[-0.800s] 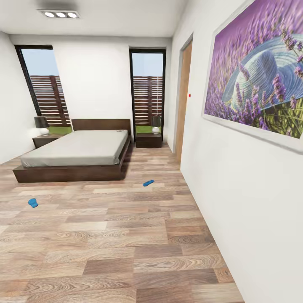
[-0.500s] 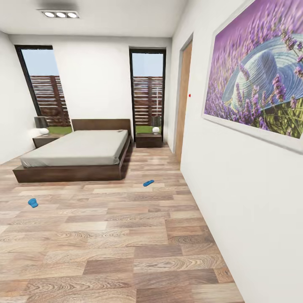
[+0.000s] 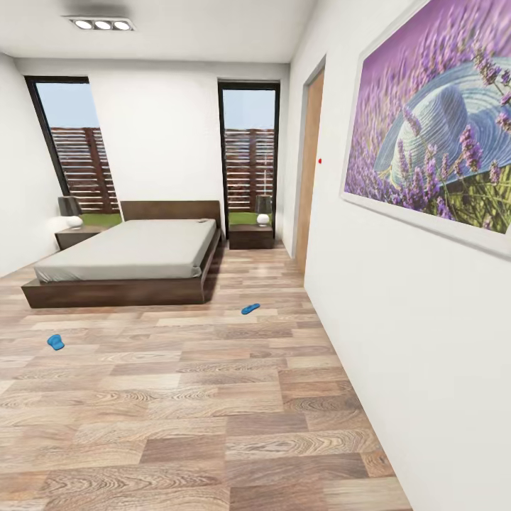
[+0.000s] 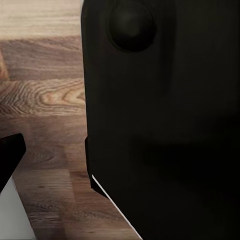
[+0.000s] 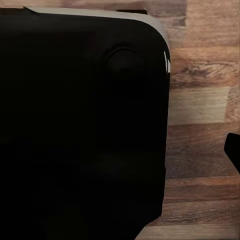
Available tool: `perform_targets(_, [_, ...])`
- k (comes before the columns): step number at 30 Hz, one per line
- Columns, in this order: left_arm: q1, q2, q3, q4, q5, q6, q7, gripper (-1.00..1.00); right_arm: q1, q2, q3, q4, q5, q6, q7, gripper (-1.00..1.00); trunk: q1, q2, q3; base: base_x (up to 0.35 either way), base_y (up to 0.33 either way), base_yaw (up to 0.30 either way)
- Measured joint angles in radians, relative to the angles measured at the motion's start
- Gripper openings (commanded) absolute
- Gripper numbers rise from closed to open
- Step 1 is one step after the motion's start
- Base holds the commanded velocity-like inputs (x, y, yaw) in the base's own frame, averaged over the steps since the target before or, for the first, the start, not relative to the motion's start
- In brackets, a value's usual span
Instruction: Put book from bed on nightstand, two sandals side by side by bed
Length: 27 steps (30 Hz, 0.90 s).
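bed (image 3: 135, 252), two sandals (image 3: 250, 309) apart, floor (image 3: 213, 397)

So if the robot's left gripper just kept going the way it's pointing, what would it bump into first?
Most likely the big black robot part right in front of the left wrist camera. Past its edge lies the brown wood-plank floor. How close the black part is, I cannot tell.

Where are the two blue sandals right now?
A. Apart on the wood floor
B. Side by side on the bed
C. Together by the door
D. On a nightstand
A: one sandal lies on the floor past the bed corner, the other sandal far off toward the view's left.
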Motion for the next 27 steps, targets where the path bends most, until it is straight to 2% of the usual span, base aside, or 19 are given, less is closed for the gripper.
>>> perform_targets(8, [0.0, -0.002, 0.0, -0.045, 0.001, 0.0, -0.006, 1.0, 0.0, -0.002, 0.002, 0.001, 0.002, -0.045, 0.0, 1.0, 0.0, 0.0, 0.0, 0.0, 0.0, 0.0])
perform_targets(26, [0.0, -0.005, 0.001, -0.147, 0.001, -0.012, -0.011, 1.0, -0.001, -0.002, 0.0, 0.001, 0.003, -0.048, 0.0, 1.0, 0.0, 0.0, 0.0, 0.0, 0.0, 0.0])
perform_targets(27, [-0.001, -0.005, 0.001, -0.227, 0.001, -0.013, -0.011, 1.0, -0.001, -0.002, 0.0, 0.001, 0.003, -0.048, 0.0, 1.0, 0.0, 0.0, 0.0, 0.0, 0.0, 0.0])
